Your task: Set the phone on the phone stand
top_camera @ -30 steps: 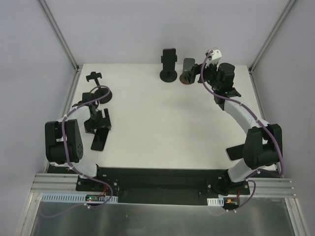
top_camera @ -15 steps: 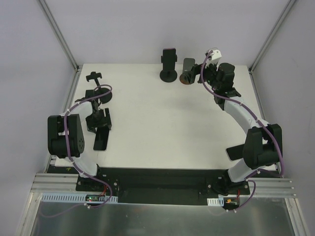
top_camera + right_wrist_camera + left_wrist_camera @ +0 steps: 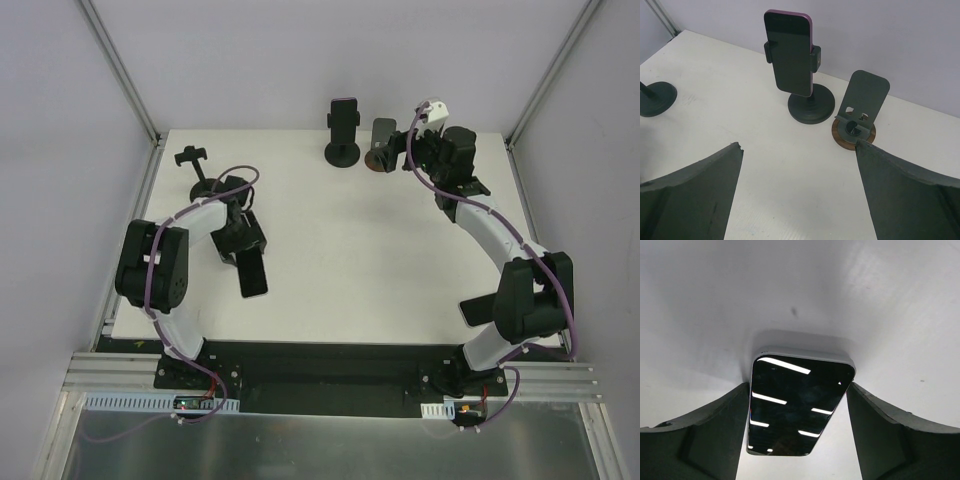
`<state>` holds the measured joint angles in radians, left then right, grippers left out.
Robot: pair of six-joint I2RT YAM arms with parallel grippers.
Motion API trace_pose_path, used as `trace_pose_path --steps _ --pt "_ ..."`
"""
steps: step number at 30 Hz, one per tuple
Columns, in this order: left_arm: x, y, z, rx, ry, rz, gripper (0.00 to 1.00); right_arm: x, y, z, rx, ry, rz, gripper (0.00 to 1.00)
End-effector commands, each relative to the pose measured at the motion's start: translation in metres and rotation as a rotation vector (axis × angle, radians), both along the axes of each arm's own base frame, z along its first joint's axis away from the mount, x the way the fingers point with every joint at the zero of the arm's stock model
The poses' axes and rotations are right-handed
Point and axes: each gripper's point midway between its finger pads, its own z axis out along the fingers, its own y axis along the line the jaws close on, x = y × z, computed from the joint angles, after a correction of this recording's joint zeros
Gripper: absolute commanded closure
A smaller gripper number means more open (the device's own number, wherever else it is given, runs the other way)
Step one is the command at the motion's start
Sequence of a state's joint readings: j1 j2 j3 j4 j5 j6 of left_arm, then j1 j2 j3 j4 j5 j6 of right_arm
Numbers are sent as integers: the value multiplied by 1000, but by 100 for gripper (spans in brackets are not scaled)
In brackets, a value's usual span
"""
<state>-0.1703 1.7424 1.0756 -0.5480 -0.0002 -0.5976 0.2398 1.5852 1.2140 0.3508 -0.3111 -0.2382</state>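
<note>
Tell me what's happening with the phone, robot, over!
Left gripper clamped on phone. Right gripper open, empty. Clamp stand at far left empty, nothing in the way.

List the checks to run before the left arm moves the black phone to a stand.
1. Left gripper pressing both side edges of the black silver-edged phone: ok.
2. Phone clear of the white table: cannot tell.
3. Black clamp stand at the back left empty: ok.
4. Grey plate stand on a brown round base empty: ok.
5. Right gripper away from that grey stand: not ok, it hangs open right beside it.
6. Black round-based stand holding a purple-edged phone free: not ok.
</note>
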Motion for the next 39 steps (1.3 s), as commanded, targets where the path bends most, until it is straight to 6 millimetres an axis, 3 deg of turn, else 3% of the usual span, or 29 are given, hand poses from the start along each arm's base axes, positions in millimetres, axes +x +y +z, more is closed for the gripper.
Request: trace_pose_path --steps 1,4,6,8,9,14,17,18,20,21,22,26,27,28,29,30,32,33,34,36,37,39 --pt "10 -36 -10 -59 29 208 100 8 1 25 -10 -65 3 4" --pt "16 -43 -7 -34 -1 239 100 9 2 22 -13 -53 6 4" --pt "21 -47 -3 -31 -26 256 94 9 4 24 -12 -55 12 4" --pt "27 -57 4 -44 -45 234 79 9 6 25 -27 -55 12 4" --pt "27 -60 5 -51 -45 229 55 8 10 26 -32 -53 16 4" --pt "31 -67 29 -92 -102 179 23 -2 24 33 -93 -32 -10 4" --pt "36 -64 68 -128 -208 116 5 -10 30 40 -76 -14 -19 4" --pt "39 -62 93 -159 -272 85 2 -11 33 50 -26 2 -29 4" --pt "39 -58 124 -195 -352 -5 1 -10 33 47 22 104 -61 4" --pt "40 -42 155 -206 -444 10 1 -13 37 52 102 180 -86 4" --pt "38 -33 169 -200 -491 -8 1 -16 41 47 136 281 -106 3" --pt "33 20 246 -170 -750 42 1 -49 97 28 184 484 -67 3" --pt "29 39 269 -95 -841 85 1 -63 104 12 144 568 -77 3" --pt "26 48 278 -45 -892 79 1 -68 121 3 138 610 -63 4" --pt "24 59 287 7 -939 104 1 -81 146 11 145 621 -10 4" --pt "22 67 310 46 -1041 130 1 -88 155 5 131 647 -7 4" --pt "18 73 311 94 -1091 110 1 -102 184 -2 99 646 14 4" --pt "16 75 322 111 -1149 107 1 -105 189 -7 85 651 -6 4" --pt "14 81 315 150 -1145 105 1 -102 190 -24 58 673 -68 4" --pt "9 86 310 180 -1149 119 1 -109 200 -31 31 706 -103 4" --pt "8 90 297 192 -1134 136 1 -109 210 -50 4 743 -89 4" --pt "4 90 292 189 -1163 141 1 -123 233 -59 30 819 -37 4"
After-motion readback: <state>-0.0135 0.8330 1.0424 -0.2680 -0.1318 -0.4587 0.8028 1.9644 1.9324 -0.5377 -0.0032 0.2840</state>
